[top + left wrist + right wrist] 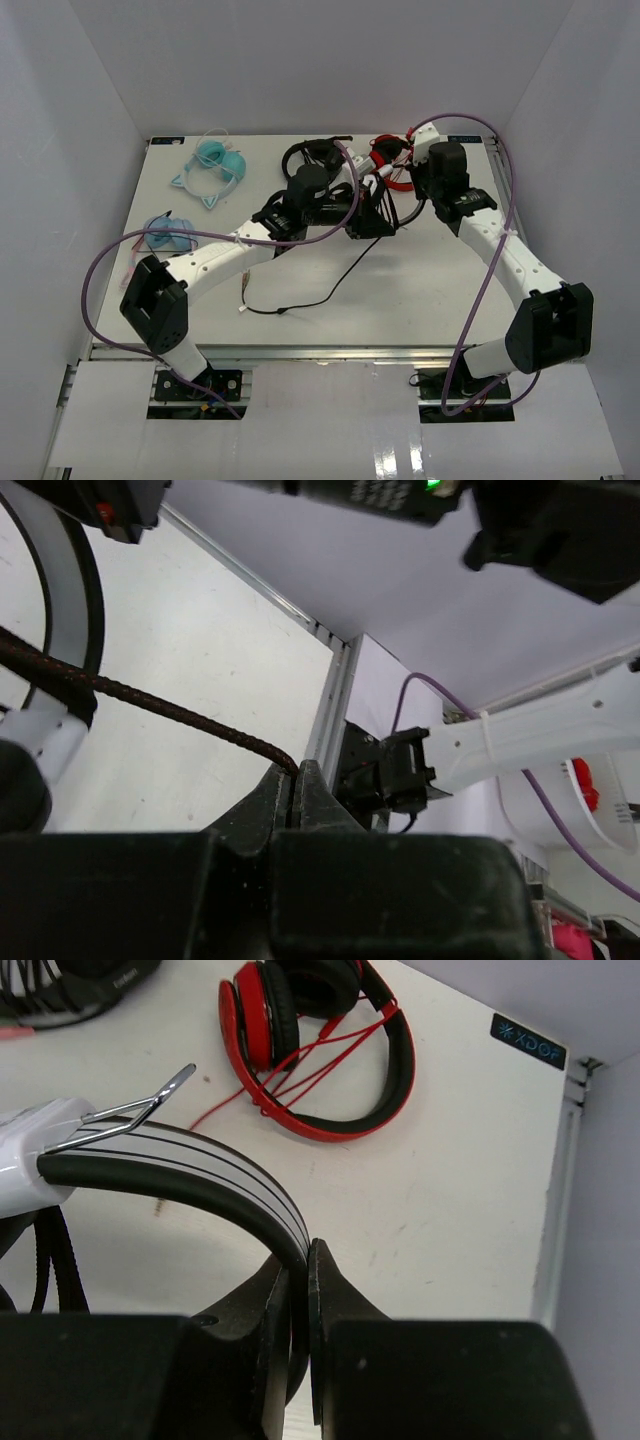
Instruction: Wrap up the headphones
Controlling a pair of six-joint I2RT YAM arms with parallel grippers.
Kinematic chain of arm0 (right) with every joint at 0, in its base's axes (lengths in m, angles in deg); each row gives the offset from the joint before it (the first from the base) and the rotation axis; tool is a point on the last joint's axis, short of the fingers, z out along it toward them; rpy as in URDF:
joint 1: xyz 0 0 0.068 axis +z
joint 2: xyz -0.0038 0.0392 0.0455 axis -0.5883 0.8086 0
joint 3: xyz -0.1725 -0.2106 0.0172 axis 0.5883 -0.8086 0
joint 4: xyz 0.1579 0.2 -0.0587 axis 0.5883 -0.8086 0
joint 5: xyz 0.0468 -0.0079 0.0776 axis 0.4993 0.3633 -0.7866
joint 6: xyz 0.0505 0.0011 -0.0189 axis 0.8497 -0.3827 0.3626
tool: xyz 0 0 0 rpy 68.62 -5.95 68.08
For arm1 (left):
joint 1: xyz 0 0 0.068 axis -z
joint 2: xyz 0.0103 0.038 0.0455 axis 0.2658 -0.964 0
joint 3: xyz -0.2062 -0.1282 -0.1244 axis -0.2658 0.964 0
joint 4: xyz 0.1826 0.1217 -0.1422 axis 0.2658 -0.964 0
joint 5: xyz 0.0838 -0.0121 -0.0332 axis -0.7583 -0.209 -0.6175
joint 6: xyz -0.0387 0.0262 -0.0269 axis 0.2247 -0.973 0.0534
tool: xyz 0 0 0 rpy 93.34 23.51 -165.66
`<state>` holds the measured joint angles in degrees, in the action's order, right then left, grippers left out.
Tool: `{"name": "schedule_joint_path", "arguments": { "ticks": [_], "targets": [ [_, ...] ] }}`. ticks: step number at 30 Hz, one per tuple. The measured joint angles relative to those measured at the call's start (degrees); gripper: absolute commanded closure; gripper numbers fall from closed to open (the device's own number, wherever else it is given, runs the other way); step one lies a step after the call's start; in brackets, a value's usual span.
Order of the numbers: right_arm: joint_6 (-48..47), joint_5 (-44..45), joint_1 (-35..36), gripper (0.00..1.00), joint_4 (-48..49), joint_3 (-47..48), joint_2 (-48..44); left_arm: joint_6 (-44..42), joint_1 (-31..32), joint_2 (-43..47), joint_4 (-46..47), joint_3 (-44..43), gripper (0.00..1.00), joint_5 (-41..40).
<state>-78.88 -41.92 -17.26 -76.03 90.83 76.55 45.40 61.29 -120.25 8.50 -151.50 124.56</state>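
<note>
The white over-ear headphones (25, 1150) sit just on the near side of the red-and-black plastic headphones (325, 1055), which lie on the white table (450, 1200). The right gripper (300, 1280) is clamped tight on the white headband (210, 1175), lined with black stripes, its jaws pressed against the band's edge. The left gripper (296, 780) is to the left of the red pair and nearer the arm bases. It is pinched fully closed on the thin dark braided cable (150, 705) — the cord runs taut from between its jaws.
</note>
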Motion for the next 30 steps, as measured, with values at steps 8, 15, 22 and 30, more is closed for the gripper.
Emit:
{"name": "schedule_joint_path", "arguments": {
  "ticks": [8, 15, 22, 30],
  "targets": [
    [16.1, -5.1, -0.7, 0.92, -7.0, 6.8, 1.8, -3.4, 3.3, -6.4, 2.5, -1.3, 0.67, -9.5],
    [20.3, -6.4, -2.2, 0.92, -8.9, 6.8, 0.4, -12.7, 11.4, -8.1, 0.2, 0.4, 0.44, -17.2],
    [20.3, -8.1, -3.2, 0.92, -9.7, 7.6, -4.0, -26.2, 18.0, 2.5, 2.0, 14.8, 0.30, -24.6],
    [15.8, -18.0, -4.8, 0.92, -10.3, 9.1, -6.8, -35.5, 18.3, 10.8, 11.4, 38.1, 0.23, -31.7]
  ]
}}
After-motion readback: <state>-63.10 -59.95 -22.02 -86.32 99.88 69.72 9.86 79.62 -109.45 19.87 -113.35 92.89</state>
